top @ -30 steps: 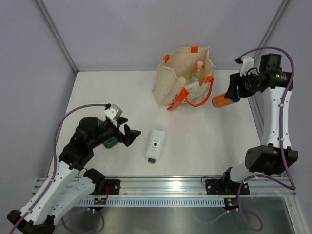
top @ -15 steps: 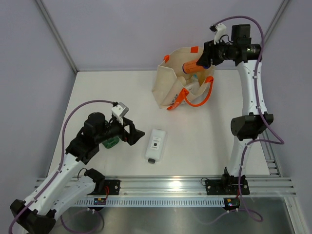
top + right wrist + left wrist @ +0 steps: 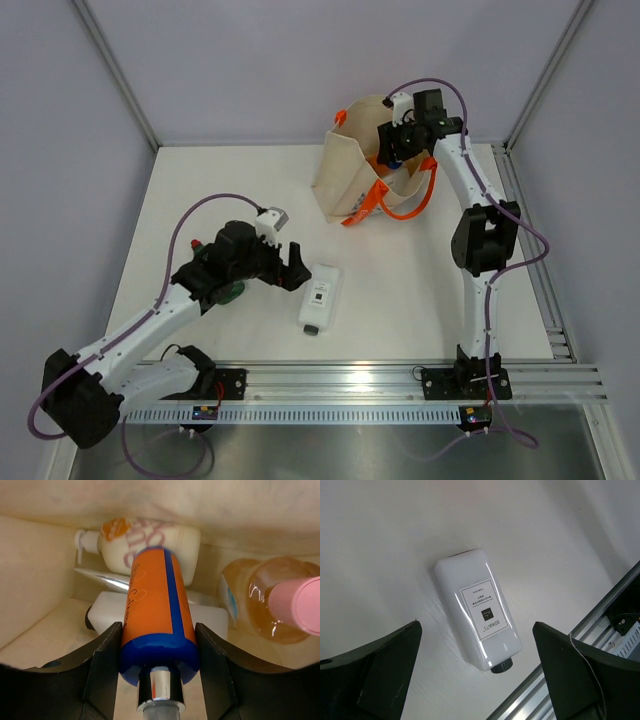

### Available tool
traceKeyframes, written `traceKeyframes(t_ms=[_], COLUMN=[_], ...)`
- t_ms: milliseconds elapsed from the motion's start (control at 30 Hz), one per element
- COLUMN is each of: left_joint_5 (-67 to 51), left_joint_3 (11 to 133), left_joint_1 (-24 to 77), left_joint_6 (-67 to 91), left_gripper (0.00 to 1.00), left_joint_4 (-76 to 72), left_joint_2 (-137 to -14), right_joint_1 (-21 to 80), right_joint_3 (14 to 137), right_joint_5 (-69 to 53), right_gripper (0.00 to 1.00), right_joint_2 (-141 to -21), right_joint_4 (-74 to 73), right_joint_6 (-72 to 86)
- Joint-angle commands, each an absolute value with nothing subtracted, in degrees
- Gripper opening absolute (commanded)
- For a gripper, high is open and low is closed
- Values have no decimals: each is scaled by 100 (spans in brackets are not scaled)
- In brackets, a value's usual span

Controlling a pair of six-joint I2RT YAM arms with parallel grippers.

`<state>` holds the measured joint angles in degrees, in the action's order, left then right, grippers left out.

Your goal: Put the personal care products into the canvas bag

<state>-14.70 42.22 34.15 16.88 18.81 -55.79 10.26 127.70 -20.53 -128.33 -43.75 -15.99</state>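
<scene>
The right gripper (image 3: pixel 392 147) reaches into the mouth of the beige canvas bag with orange handles (image 3: pixel 350 175). Its jaws grasp the orange blue-capped bottle (image 3: pixel 157 612) above a beige pump bottle (image 3: pixel 155 540), a silver tube (image 3: pixel 102 579) and a tan pink-capped bottle (image 3: pixel 260 602) lying inside. Well apart from the bag, toward the arm bases, the left gripper (image 3: pixel 296 270) hangs with jaws spread and empty beside a flat white bottle (image 3: pixel 479 611).
</scene>
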Motion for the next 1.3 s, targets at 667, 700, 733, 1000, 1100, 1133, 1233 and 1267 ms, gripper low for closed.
traceKeyframes(t_ms=[667,700,733,1000,1100,1133,1233,1267], left_joint_5=[1618,1556,1486,1038,940,984,1318,1379], left_joint_3=[5836,5862,5897,5801,5809,5818,5810,5783], left_joint_1=[5255,5325,5439,5546,5581,5590,5590,5590], left_joint_6=[2408,2434,2513,2865,2970,3040,3120,3111], left_gripper=[99,99,99,98,97,94,83,73], left_joint_4=[2778,2751,2751,2374,2233,2232,2198,2128], left_joint_2=[-8639,-8701,-8858,-9483,-9693,-9764,-9984,-10019], right_joint_1=[124,-155,-245,-562,-650,-676,-782,-817], right_joint_3=[9750,9443,8883,6611,6118,6065,6091,6073], right_joint_5=[-4077,-4209,-4323,-4851,-5071,-5106,-5203,-5255], right_gripper=[99,100,99,99,100,99,100,99], right_joint_2=[-8159,-7713,-7317,-6109,-5933,-5915,-5889,-5845], right_joint_4=[-4342,-4342,-4342,-3912,-3569,-3577,-3595,-3577], right_joint_6=[-1388,-1458,-1616,-1802,-1696,-1714,-1758,-1749])
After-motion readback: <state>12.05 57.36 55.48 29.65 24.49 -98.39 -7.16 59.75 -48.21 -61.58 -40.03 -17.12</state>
